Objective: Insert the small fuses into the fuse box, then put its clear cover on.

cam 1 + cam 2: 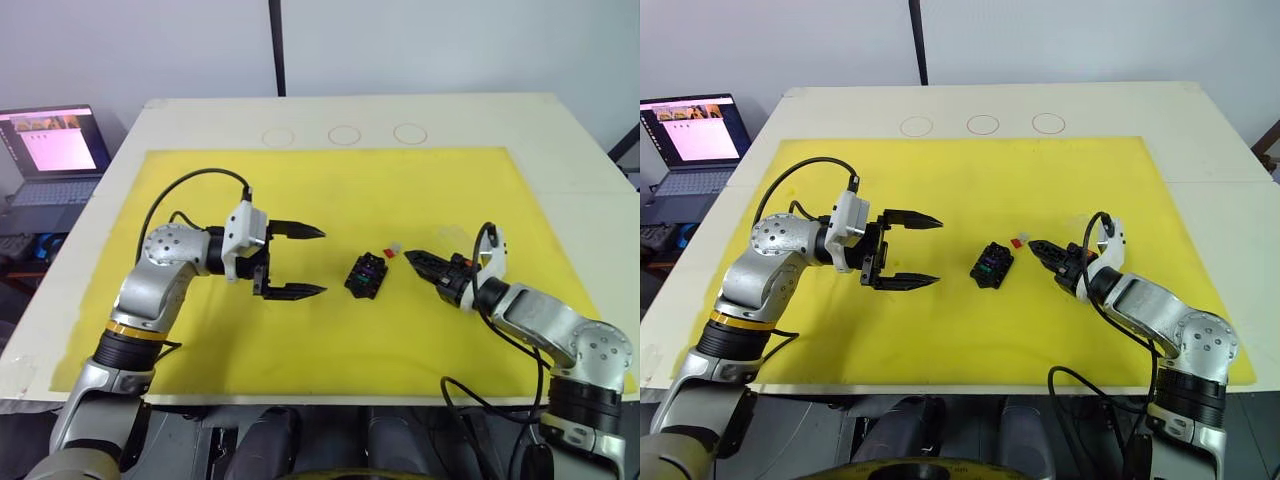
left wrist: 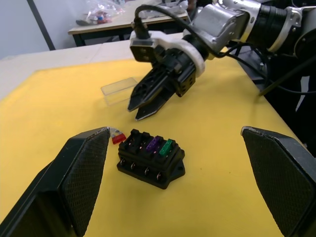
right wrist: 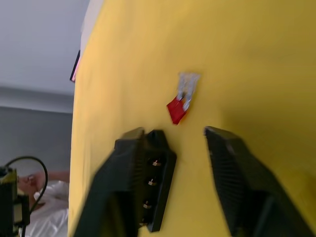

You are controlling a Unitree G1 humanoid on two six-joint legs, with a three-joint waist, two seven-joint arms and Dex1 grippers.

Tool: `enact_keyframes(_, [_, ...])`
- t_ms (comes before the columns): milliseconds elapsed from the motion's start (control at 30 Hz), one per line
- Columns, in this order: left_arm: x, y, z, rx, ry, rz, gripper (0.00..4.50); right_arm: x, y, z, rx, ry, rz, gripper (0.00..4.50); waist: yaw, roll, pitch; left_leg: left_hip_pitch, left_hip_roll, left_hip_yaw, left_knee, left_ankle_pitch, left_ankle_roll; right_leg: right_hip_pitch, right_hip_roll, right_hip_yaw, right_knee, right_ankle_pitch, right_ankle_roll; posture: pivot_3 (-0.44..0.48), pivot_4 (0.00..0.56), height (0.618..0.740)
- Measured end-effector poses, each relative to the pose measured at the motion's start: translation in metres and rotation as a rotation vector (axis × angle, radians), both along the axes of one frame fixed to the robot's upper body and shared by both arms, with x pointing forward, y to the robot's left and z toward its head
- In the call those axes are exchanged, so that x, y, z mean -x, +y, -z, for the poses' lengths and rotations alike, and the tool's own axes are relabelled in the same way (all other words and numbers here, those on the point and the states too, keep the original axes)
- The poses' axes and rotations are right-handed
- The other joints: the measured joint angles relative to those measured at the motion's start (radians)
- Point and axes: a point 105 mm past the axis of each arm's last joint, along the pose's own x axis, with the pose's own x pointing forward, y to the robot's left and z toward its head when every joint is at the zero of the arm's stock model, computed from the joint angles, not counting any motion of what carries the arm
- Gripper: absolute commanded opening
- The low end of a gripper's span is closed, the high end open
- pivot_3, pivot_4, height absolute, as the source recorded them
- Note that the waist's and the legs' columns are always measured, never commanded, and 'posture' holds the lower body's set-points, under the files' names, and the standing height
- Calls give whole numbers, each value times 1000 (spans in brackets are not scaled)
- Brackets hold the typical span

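Note:
The black fuse box lies mid-mat, with a purple fuse and a green fuse seated in its slots. One red fuse lies flat on the yellow mat just beside the box's far corner. The clear cover rests on the mat behind my right gripper. To the left of the box, my left gripper is wide open and empty, pointing at it. My right gripper points at the red fuse from the right, fingers slightly apart with nothing between them.
The yellow mat covers most of the white table. Three drawn circles mark the far edge. An open laptop sits off the table to the left. Arm cables hang at the near edge.

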Motion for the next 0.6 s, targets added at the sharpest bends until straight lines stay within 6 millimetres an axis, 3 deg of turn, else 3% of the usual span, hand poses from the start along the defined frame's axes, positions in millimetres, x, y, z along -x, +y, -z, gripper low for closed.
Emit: enact_keyframes(600, [-1,1,0,-3,1,-10,4500,-35,10,3,-19,-26,-80,2330,-18,0,0,0,0,0,0,0,0,0,0,0,0,0,0,0,150,740])
